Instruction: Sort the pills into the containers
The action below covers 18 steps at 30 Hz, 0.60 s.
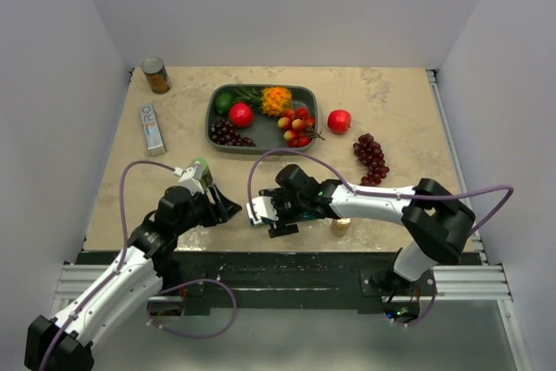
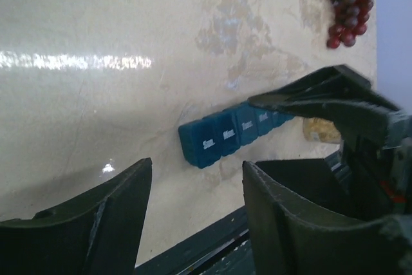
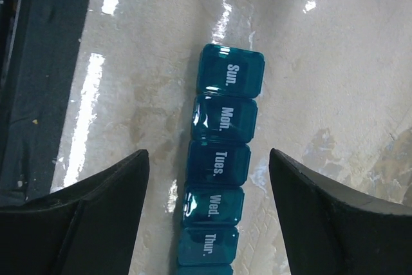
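The teal-blue pill organiser [image 3: 221, 159] lies flat on the table with its lids shut; Sun, Mon, Tues, Wed and Thur can be read. My right gripper [image 3: 207, 154] is open and hangs over it, one finger on each side of the strip, touching nothing. In the top view the right gripper [image 1: 276, 213] covers the strip. My left gripper [image 2: 196, 163] is open and empty, just short of the strip's Sun end [image 2: 205, 144]; it shows in the top view [image 1: 228, 208] left of the right gripper. No loose pills show.
A small yellowish object [image 1: 341, 226] sits by the right arm near the front edge. A green bottle [image 1: 201, 165] stands by the left wrist. Further back are the dark grey fruit tray [image 1: 209, 123], an apple [image 1: 339, 121], grapes [image 1: 372, 158], a white box [image 1: 153, 128] and a can [image 1: 156, 76].
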Available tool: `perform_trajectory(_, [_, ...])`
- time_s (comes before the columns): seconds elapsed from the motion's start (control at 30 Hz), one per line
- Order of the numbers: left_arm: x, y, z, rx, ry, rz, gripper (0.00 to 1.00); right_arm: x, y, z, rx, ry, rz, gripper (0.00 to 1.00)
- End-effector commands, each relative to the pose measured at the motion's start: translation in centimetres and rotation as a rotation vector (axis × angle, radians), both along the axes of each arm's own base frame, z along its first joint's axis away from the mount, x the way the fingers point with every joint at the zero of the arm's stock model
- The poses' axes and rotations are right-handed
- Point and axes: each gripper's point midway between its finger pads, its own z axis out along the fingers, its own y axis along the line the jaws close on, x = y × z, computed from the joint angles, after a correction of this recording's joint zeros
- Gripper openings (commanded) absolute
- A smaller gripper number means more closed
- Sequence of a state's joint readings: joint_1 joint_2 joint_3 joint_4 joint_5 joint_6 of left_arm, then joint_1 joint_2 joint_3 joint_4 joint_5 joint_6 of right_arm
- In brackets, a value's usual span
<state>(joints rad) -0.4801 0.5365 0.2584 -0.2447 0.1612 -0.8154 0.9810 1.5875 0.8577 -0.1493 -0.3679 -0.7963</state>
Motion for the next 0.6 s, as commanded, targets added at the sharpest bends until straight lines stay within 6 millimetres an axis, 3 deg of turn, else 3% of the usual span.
perform_trajectory(0.0, [-1.1, -2.2, -1.5, -0.134, 0.085, -0.063, 0.6, 1.5, 0.8, 0.8, 0.026, -0.056, -0.059, 0.75])
perform_trajectory(0.33, [-1.6, -2.4, -2.8, -0.135, 0.115, -0.077, 0.59, 1.2, 1.0, -0.9, -0.059, -0.046, -0.045, 0.64])
perform_trajectory(0.57, [-2.0, -2.5, -3.5, -0.155, 0.12, -0.08, 0.6, 1.3, 1.2, -1.0, -0.068, -0.039, -0.057, 0.55])
